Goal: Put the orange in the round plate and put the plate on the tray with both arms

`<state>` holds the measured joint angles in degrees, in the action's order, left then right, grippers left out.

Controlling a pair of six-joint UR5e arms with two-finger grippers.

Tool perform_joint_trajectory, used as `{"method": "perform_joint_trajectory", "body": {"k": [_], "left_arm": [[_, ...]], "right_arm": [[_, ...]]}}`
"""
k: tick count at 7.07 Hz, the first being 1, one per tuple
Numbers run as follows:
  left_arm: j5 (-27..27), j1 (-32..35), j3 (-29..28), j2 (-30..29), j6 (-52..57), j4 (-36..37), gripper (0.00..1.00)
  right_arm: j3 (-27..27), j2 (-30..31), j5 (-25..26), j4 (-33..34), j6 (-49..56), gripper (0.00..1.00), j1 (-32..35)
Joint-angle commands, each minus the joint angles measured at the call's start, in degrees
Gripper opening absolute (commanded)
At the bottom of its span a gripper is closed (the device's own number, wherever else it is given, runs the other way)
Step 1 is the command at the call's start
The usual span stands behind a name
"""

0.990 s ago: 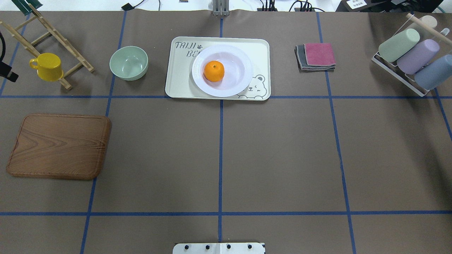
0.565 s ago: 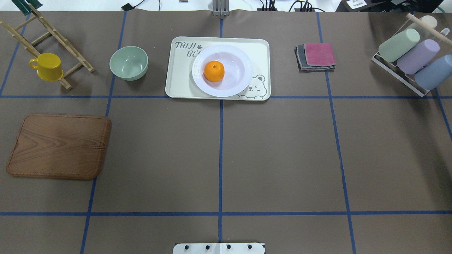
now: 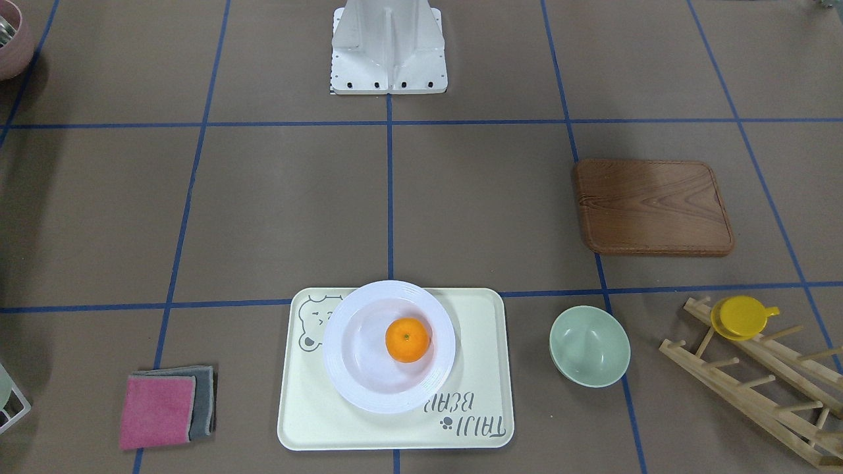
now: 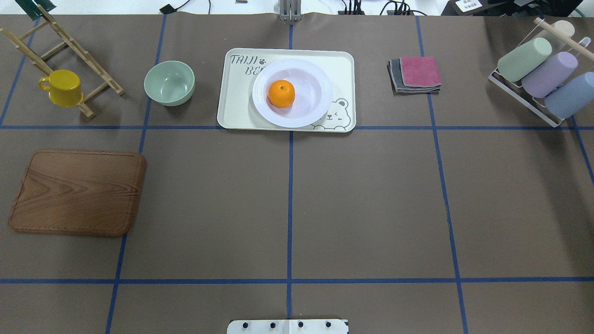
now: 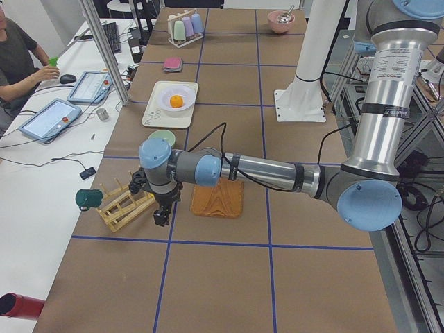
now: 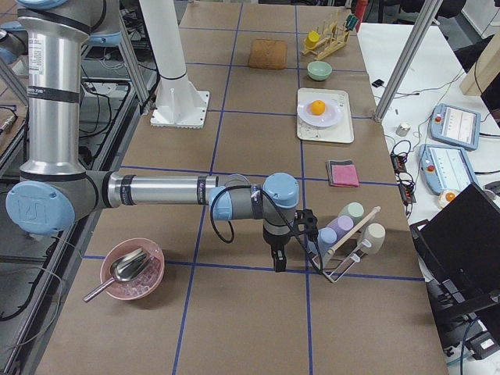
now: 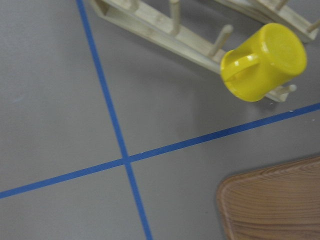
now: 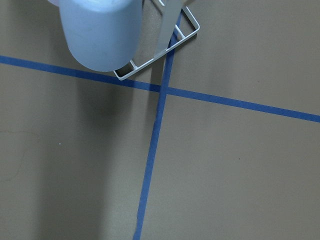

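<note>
Resting stem-dimple up, orange (image 4: 281, 93) in round plate (image 4: 326, 99); tray (image 4: 344, 69) lengthwise left-right.

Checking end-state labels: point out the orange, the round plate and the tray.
orange (image 4: 281, 93), overhead exterior view, centre of the fruit.
round plate (image 4: 326, 90), overhead exterior view, right side of its ridged rim.
tray (image 4: 236, 104), overhead exterior view, bare floor left of the plate.

Brown table (image 4: 371, 208), blue tape grid (image 4: 290, 208), white side desk (image 5: 35, 229)

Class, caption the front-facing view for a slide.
Orange sits in the round plate on the tray.
</note>
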<state>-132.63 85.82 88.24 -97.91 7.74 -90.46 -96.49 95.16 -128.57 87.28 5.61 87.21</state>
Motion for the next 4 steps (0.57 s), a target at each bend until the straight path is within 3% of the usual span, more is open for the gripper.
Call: {"method": "perform_joint_trajectory", "body": {"k": [1,4], "left_arm": [[-0.3,1.2,-5.1,0.0,1.0,-4.5,0.98],[-0.5,2.0,-6.4,0.7,2.9,-6.7,0.98]], "right_arm": [[1.0,0.1,0.6,0.7,2.9,1.00,0.9],[1.0,-0.1,0.2,1.1,2.9,1.00,0.9]]}}
